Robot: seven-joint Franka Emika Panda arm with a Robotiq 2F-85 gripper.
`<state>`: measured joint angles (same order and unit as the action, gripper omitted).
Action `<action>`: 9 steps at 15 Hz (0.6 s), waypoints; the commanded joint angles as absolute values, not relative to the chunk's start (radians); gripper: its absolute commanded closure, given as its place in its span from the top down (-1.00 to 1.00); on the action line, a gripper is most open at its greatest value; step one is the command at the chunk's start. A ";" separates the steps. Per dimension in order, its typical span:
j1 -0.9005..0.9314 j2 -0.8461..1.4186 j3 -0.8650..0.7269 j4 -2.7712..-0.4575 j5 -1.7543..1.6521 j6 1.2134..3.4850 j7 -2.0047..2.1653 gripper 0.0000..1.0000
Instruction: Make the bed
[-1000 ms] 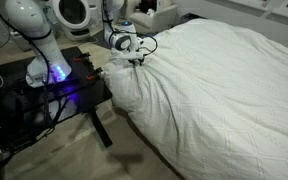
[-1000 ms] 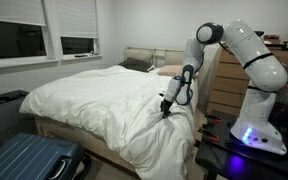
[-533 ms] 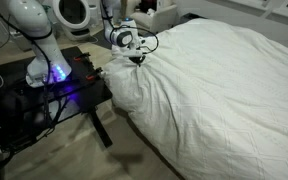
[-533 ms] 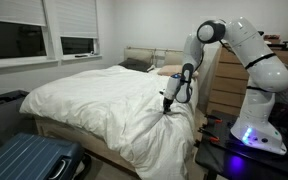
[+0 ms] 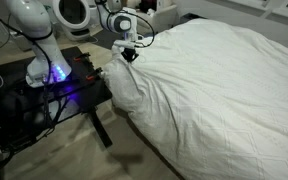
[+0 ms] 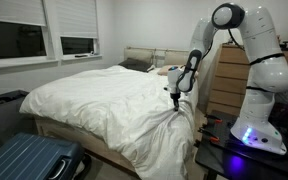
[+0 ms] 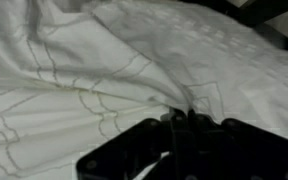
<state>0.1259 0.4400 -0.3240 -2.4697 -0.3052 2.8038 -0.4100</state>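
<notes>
Where my gripper [image 5: 130, 55] meets the bed [image 5: 224, 100] in an exterior view, upper centre, its jaws pinch a fold of the duvet [image 5: 134, 90] at the side edge. The table [image 5: 79, 85] crowds that edge, with open floor [image 5: 84, 158] below.

In an exterior view, my gripper [image 6: 175, 98] holds a duvet [image 6: 94, 100] ridge right of centre, and a suitcase [image 6: 29, 160] lies lower left.

In the wrist view, cloth gathers into my gripper [image 7: 189, 122] at bottom centre.

Soft, even room light falls on the bed [image 6: 104, 95], while the wrist view is dim and blurred.
</notes>
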 commanded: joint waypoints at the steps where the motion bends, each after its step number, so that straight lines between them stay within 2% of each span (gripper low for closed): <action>1: 0.067 0.207 -0.248 -2.603 -0.333 2.581 -0.363 -0.99; 5: 0.008 0.079 -0.158 -2.640 -0.285 2.406 -0.392 -0.99; 9: -0.024 0.011 -0.102 -2.658 -0.259 2.328 -0.412 -0.99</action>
<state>-0.0157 0.1550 -0.1653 -2.5438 -0.3095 2.4732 -0.4081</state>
